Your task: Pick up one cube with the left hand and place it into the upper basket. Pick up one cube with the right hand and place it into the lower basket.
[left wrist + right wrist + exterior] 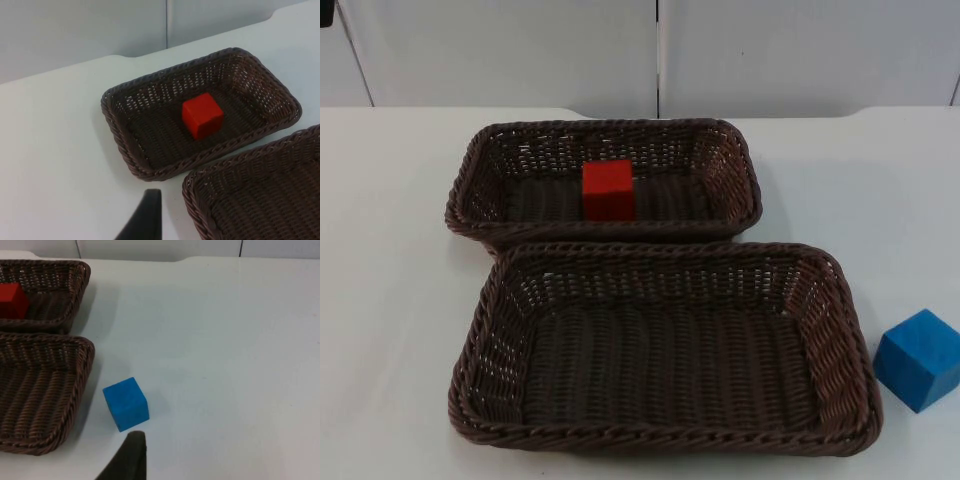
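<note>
Top view showed two brown wicker baskets on the white table [390, 300], one behind the other and close together along their facing rims. The upper basket [480, 170] sat in the upper middle of the frame, and the red cube [608, 189] rested upright on its floor, near the middle and close to the front wall. The lower basket [490, 330] took up the lower middle of the frame and held no cube. The blue cube [920, 359] stood on the bare table at the lower right edge of the frame, just beside the lower basket's right rim but not touching it.

The left wrist view looked onto the upper basket [117, 130] with the red cube [202, 115] inside it, and a corner of the lower basket [200, 185] beside it. One black fingertip [147, 217] of the left gripper hung above the table; how wide that gripper stood could not be told.

The right wrist view had the blue cube [126, 404] on the table next to the lower basket [82, 375], with a black fingertip [131, 457] of the right gripper high above the table, apart from the cube. Its width could not be told either.
</note>
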`<state>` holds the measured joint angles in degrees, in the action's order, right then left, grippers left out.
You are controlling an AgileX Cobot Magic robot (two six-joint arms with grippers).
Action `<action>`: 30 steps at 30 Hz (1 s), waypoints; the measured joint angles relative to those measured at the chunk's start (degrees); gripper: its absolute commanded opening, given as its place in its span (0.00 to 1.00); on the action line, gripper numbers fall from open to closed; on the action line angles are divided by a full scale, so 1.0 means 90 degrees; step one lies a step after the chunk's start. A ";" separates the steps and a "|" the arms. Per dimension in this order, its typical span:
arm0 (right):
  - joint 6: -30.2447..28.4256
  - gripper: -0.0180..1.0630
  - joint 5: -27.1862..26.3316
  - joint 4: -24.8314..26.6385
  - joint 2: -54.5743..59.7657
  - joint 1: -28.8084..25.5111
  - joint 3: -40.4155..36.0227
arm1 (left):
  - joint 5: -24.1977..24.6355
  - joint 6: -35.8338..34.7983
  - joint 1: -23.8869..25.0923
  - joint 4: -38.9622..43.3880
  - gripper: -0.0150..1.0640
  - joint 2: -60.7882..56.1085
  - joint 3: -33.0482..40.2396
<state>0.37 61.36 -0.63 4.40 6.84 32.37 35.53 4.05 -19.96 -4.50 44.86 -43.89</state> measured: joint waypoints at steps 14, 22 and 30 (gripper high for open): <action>-0.0041 0.99 -0.0070 -0.0013 0.3024 0.0000 0.1122 | 0.0005 0.0000 0.0000 -0.0014 0.87 0.0000 0.0000; -0.0332 0.99 -0.0140 0.0186 0.4322 0.0000 0.1476 | 0.0005 0.0000 0.0000 -0.0025 0.87 0.0000 0.0000; -0.1128 0.99 -0.0384 0.0983 0.5354 0.0000 0.1517 | 0.0005 0.0000 0.0000 -0.0050 0.87 0.0000 0.0000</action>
<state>-9.78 57.90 8.21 52.59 6.84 46.02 35.57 4.05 -19.96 -4.95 44.86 -43.89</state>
